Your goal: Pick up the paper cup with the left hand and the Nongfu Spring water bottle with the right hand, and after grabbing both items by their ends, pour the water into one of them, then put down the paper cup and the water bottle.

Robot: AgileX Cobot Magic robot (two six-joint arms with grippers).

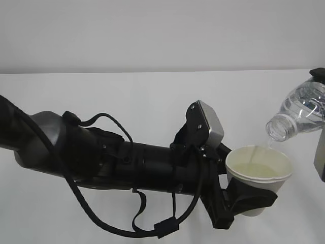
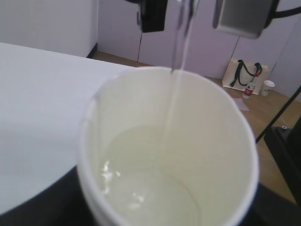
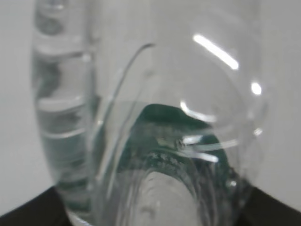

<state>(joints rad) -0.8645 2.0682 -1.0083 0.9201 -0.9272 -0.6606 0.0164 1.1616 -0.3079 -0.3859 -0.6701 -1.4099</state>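
The step in hand is the pour. The left hand holds the paper cup upright and clear of the table, its jaws clamped around the cup's lower wall. The right hand sits at the 3 o'clock edge of the exterior view; it carries the Nongfu Spring water bottle tilted neck-down toward 8 o'clock. Its jaws are out of clear sight, but the right wrist view, filled by the bottle's clear body with dark pads at the lower corners, suggests they are closed on it.

The water falls as a thin stream just inside the cup's far rim, at about 12 o'clock in the left wrist view, and pools across the bottom.

Recommendation: hold the tilt steady, not steeper; the stream lands close to the rim, so bring the bottle mouth slightly toward the cup's centre. Keep the cup level and squeeze it no tighter, as thin paper would likely buckle.
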